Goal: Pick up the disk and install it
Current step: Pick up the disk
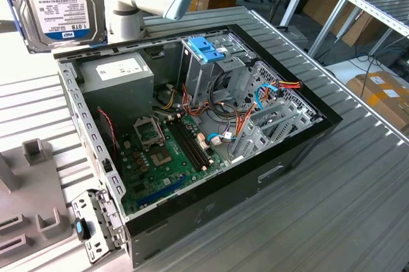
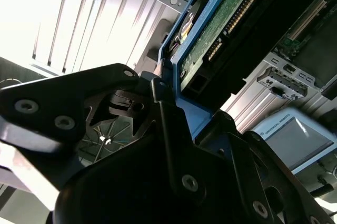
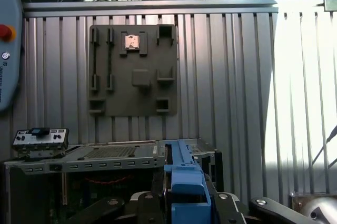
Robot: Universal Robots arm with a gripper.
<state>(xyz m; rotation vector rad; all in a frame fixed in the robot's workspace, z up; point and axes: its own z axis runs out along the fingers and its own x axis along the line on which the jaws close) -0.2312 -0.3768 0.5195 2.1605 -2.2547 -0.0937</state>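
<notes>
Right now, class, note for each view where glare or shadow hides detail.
Second wrist view: glare bleaches the ribbed table; the fingers gripping the disk sit in shadow. First wrist view: part of the table washes white. Exterior view: glare washes out the table at the left, the computer case readable.

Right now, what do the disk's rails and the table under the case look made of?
The disk has rails of what looks like light-blue moulded plastic, smooth and slightly glossy. The table seems bare aluminium: grey, ribbed, dull metallic sheen.

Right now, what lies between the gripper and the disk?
The disk's light-blue rails: in the second wrist view the gripper clamps straight onto them, with no gap.
</notes>
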